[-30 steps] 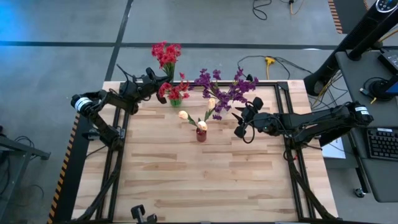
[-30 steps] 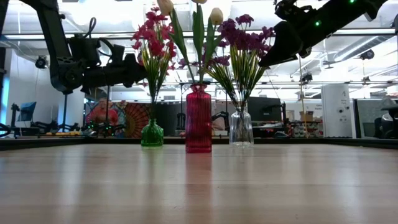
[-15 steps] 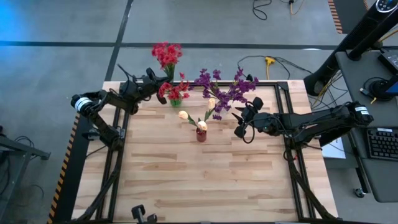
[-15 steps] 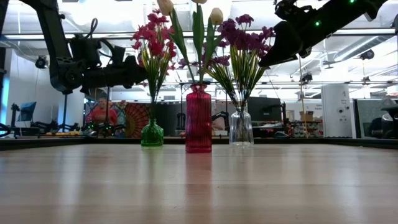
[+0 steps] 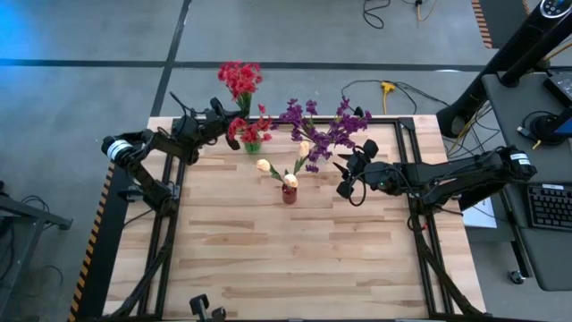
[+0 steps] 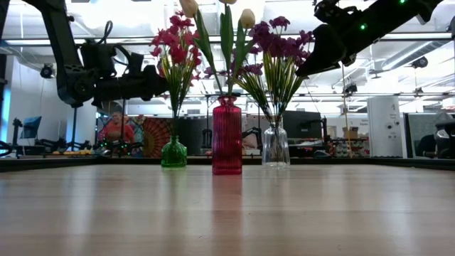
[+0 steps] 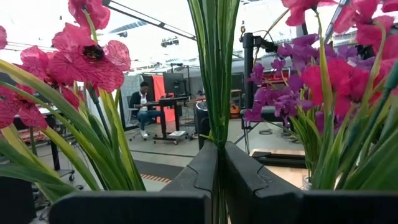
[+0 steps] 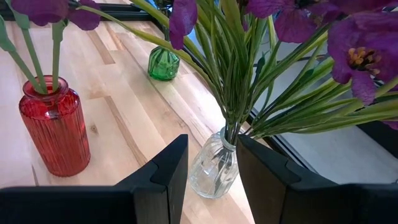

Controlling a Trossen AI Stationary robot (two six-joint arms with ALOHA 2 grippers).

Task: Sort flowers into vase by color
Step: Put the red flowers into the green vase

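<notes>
Left pincer [image 7: 219, 171] pinching red flowers [image 5: 239, 79] by their stems above green vase [image 5: 253, 145]; lower straight, release once seated. Right pincer [image 8: 211, 168] spread, idle beside clear vase [image 8: 214, 163].

Red flowers [image 7: 87, 59] hide the green vase in left wrist view.

Change over the last second, low view. The left gripper [image 6: 160, 82], high above and left of the green vase [image 6: 173, 153], stayed still, shut on the stems of the red flowers [image 6: 173, 43]. From above no shift was visible. In the room far right of the green vase, a dim shape [image 6: 444, 135] altered and gained a paler patch; what it was could not be told.
</notes>
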